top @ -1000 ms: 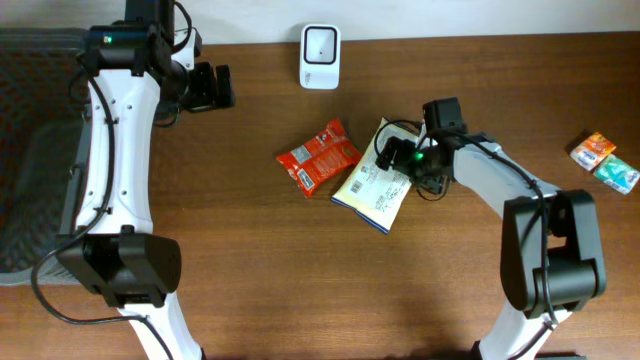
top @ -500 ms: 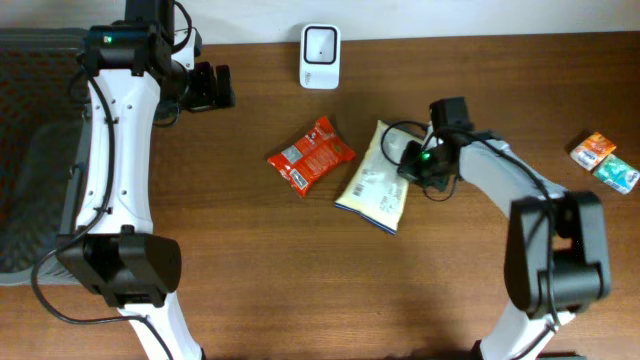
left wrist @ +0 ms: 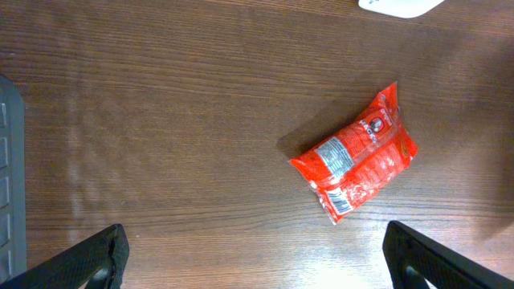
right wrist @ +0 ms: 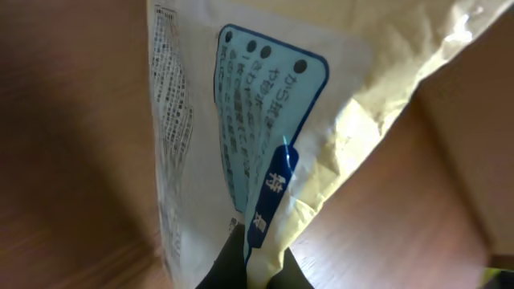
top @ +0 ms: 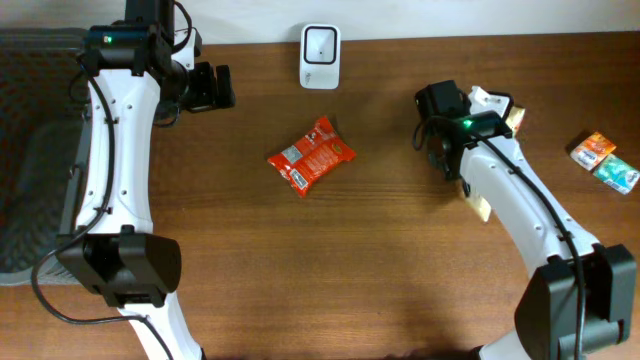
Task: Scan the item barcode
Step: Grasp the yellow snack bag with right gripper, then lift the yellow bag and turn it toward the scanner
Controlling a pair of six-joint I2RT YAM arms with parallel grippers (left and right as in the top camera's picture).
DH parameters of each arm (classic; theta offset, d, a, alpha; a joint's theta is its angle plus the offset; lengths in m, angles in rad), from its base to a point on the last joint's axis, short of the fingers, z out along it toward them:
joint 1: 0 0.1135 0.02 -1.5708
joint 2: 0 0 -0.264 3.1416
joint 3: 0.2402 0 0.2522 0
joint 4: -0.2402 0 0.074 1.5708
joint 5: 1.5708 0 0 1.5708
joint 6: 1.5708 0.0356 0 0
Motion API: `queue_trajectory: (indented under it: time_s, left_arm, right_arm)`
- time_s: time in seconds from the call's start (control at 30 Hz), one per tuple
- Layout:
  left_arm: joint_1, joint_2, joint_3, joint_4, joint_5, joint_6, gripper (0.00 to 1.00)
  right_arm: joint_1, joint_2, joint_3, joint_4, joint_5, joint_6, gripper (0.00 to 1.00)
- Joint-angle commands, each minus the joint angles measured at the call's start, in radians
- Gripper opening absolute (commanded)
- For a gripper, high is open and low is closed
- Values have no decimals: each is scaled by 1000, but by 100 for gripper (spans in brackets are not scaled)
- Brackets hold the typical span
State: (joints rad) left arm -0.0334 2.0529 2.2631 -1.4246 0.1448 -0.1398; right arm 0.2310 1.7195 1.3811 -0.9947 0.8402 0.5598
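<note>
Up close, the right pincer [right wrist: 247,265] is pressed together on the lower edge of a pale packet [right wrist: 241,120], its two dark fingertips pinching the wrapper. The packet rises away from the fingers, showing a blue panel with printed characters and a column of fine print, with the wood blurred behind it. From overhead, only slivers of the packet show past the right arm, over the right half of the table [top: 350,270].

The left pincer [left wrist: 265,265] is spread wide and holds nothing, hanging over bare wood at the far left. A red packet [left wrist: 357,152] lies flat below it, alone near the middle of the table and well apart from the pale packet.

Further back, a white scanner [top: 320,43] stands at the table's far edge. An orange packet [top: 593,149] and a teal packet [top: 617,172] lie just beside each other at the right edge. A grey bin [top: 30,150] sits off the left side, and a pale strip of wall runs beyond the table.
</note>
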Motion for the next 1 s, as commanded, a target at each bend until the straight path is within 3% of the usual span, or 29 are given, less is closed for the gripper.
queue_trajectory:
  time_s: [0.0, 0.1, 0.33, 0.57, 0.63, 0.67, 0.83, 0.97]
  left_arm:
    - [-3, -8, 9, 2, -4, -9, 99]
    - [-3, -9, 9, 2, -4, -9, 99]
    - [-3, -8, 9, 2, -4, -9, 99]
    - [-3, -8, 9, 2, -4, -9, 99]
    - [-3, -8, 9, 2, -4, -9, 99]
    - [-3, -8, 9, 1, -4, -9, 99]
    - [-3, -8, 9, 2, -4, -9, 99]
    - [-3, -8, 9, 2, -4, -9, 99]
  right_arm:
    - [6, 2, 12, 18, 281, 23, 4]
    - [5, 4, 12, 84, 302, -32, 4]
    - [16, 163, 11, 142, 71, -81, 4]
    - [210, 261, 12, 195, -140, -80, 11]
    - [264, 261, 12, 224, -212, -80, 33]
    - [293, 261, 13, 242, -267, -80, 49]
    - [284, 254, 82, 215, -451, -80, 76]
    - [163, 252, 204, 85, -506, -98, 96]
